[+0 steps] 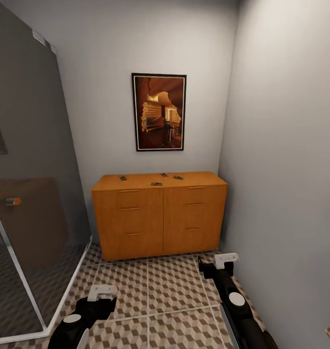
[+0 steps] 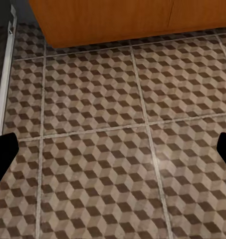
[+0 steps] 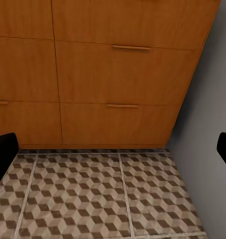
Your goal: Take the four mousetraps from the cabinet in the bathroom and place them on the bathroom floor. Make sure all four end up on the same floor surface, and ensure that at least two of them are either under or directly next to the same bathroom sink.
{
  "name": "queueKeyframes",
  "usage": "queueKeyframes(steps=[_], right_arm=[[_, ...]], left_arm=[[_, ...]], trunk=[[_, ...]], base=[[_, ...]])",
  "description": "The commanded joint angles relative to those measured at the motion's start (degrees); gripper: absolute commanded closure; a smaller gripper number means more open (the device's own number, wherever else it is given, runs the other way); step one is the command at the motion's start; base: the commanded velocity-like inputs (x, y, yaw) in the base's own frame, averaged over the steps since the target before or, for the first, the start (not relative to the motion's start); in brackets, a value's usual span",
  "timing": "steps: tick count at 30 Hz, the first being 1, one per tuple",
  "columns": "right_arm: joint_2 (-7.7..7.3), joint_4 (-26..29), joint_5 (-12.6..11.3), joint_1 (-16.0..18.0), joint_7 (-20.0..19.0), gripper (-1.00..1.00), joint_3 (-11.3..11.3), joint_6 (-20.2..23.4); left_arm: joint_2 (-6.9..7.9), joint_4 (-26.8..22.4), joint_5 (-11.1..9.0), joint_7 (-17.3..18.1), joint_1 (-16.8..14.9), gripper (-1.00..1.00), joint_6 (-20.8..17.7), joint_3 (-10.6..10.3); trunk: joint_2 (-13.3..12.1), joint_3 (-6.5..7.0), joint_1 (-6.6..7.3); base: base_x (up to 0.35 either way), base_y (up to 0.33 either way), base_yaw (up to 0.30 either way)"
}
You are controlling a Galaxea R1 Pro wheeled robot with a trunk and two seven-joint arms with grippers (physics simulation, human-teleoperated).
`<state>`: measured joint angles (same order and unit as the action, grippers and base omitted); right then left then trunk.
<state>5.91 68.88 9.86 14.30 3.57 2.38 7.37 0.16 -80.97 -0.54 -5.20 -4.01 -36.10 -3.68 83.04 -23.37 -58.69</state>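
Low orange-brown wooden cabinet (image 1: 160,218) with slim bar handles stands against the far wall, well ahead of both grippers. Four small flat brown mousetraps lie on its flat top: one (image 1: 123,178) toward the left, one (image 1: 156,184) near the front edge at centre, one (image 1: 163,174) further back, one (image 1: 178,178) right of centre. Too small to make out detail.

Left gripper (image 2: 113,149): jaws spread wide, nothing between them, hanging over the cube-patterned tile floor (image 2: 103,149); cabinet base just ahead.

Right gripper (image 3: 113,149): jaws released, wide apart, empty. Cabinet drawer fronts directly ahead, grey wall (image 3: 212,99) beside its right fingertip.

Dark smoked-glass shower enclosure (image 1: 24,194) beyond the left gripper. Framed dark picture (image 1: 159,112) above the cabinet.
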Motion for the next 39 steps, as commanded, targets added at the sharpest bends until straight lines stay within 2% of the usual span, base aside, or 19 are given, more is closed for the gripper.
queueKeyframes(steps=[1, 17, 39], right_arm=[[-0.01, 0.08, 0.6, 0.03, 0.3, -1.0, 0.09, 0.44], [-0.02, 0.03, 0.56, 0.03, 0.3, -1.0, 0.1, 0.46], [-0.02, 0.03, 0.6, 0.03, 0.32, -1.0, 0.12, 0.45]], left_arm=[[0.02, -0.07, -0.08, -0.34, -0.04, -1.0, -0.28, -0.1], [0.02, -0.07, -0.08, -0.34, -0.04, -1.0, -0.21, -0.11], [0.02, -0.07, -0.08, -0.34, -0.04, -1.0, -0.19, -0.18]], trunk=[[0.03, -0.07, -0.03], [0.03, -0.07, -0.03], [0.03, -0.07, -0.03]], base=[[0.333, 0.0, 0.0], [0.301, 0.0, 0.0], [0.025, 0.0, 0.0]])
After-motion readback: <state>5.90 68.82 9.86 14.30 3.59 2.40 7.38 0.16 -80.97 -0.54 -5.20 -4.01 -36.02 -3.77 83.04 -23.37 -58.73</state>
